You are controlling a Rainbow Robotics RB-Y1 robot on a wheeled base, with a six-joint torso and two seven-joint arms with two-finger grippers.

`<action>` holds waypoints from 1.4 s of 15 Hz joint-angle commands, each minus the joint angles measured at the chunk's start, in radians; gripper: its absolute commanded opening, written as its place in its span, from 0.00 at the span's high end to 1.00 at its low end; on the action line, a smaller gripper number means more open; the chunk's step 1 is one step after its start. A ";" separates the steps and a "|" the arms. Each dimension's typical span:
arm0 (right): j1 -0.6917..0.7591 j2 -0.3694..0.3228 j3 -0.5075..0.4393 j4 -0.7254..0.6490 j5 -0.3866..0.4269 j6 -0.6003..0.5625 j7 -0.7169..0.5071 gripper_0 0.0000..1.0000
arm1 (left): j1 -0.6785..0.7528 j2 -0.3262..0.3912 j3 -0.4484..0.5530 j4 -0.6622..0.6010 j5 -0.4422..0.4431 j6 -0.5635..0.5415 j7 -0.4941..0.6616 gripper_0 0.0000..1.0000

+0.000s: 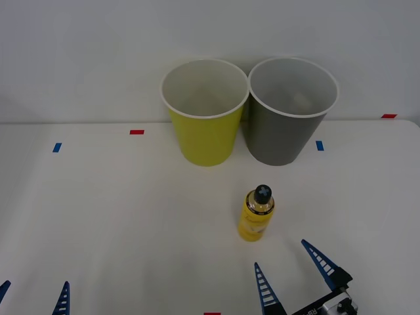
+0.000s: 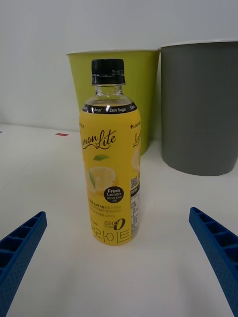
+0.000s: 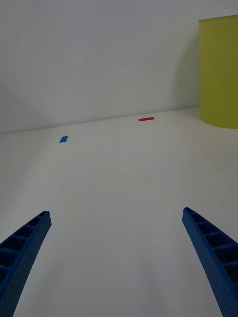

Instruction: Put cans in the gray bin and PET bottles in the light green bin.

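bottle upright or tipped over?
Upright. The PET bottle stands on its base on the table, black cap on top, in front of the open right gripper.

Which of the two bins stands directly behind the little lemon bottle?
The light green bin: in the right wrist view the bottle overlaps it, while the gray bin stands off to one side.

yellow-green bin [image 1: 205,131], dark gray bin [image 1: 287,128], yellow-labelled black-capped bottle [image 1: 256,214], blue ribbed right claw [image 1: 289,260]
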 commanded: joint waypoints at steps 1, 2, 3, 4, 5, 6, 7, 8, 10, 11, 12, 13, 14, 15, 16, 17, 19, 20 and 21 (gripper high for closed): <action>-0.066 0.001 0.025 0.027 -0.003 0.005 -0.003 0.00 | 0.000 0.000 0.000 0.000 0.000 0.000 0.000 0.09; -0.088 0.003 0.029 0.027 -0.003 0.021 -0.002 0.00 | 0.000 0.000 0.000 0.000 0.000 0.000 0.000 0.09; -0.106 0.007 0.029 0.027 -0.003 0.045 0.000 0.00 | 0.000 0.000 0.000 0.000 0.000 0.000 0.000 0.09; -0.123 0.015 0.029 0.027 -0.001 0.068 0.001 0.00 | 0.000 0.000 0.000 0.000 0.000 0.000 0.000 0.09; -0.141 0.029 0.029 0.029 -0.003 0.096 -0.002 0.00 | 0.000 0.000 0.000 0.000 0.000 0.000 0.000 0.09; -0.154 0.040 0.029 0.029 -0.001 0.116 0.001 0.00 | 0.000 0.000 0.000 0.000 0.000 0.000 0.000 0.09; -0.164 0.050 0.029 0.029 -0.001 0.131 0.003 0.00 | 0.000 0.000 0.000 0.000 0.000 0.000 0.000 0.09; -0.181 0.060 0.029 0.029 0.001 0.148 0.003 0.00 | 0.000 0.000 0.000 0.000 0.000 0.000 0.000 0.09; -0.204 0.066 0.029 0.029 0.001 0.166 -0.002 0.00 | 0.000 0.000 0.000 0.000 0.000 0.000 0.000 0.09; -0.223 0.069 0.028 0.027 -0.003 0.179 -0.003 0.00 | 0.000 0.000 0.000 0.000 0.000 0.000 0.000 0.09; -0.237 0.072 0.025 0.029 -0.003 0.183 -0.003 0.00 | 0.000 0.000 0.000 0.000 0.000 0.000 0.000 0.09; -0.247 0.075 0.020 0.029 -0.003 0.200 -0.003 0.00 | 0.000 0.000 0.000 0.000 0.000 0.000 0.000 0.09; -0.258 0.081 0.013 0.029 -0.003 0.222 -0.003 0.00 | 0.000 0.000 0.000 0.000 0.000 0.000 0.000 0.09; -0.266 0.087 0.008 0.029 -0.003 0.234 -0.003 0.00 | 0.000 0.000 0.000 0.000 0.000 0.000 0.000 0.09; -0.270 0.092 0.006 0.029 -0.003 0.242 -0.003 0.00 | 0.000 0.000 0.000 0.000 0.000 0.000 0.000 0.09; -0.278 0.099 0.002 0.029 -0.003 0.259 -0.003 0.00 | 0.000 0.000 0.000 0.000 0.000 0.000 0.000 0.09; -0.292 0.112 -0.007 0.029 -0.003 0.289 -0.003 0.00 | 0.000 0.000 0.000 0.000 0.000 0.000 0.000 0.09; -0.293 0.121 -0.013 0.029 -0.003 0.295 0.000 0.00 | 0.000 0.000 0.000 0.000 0.000 0.000 0.000 0.09; -0.295 0.125 -0.017 0.029 -0.003 0.298 0.000 0.00 | 0.000 0.000 0.000 0.000 0.000 0.000 0.000 0.09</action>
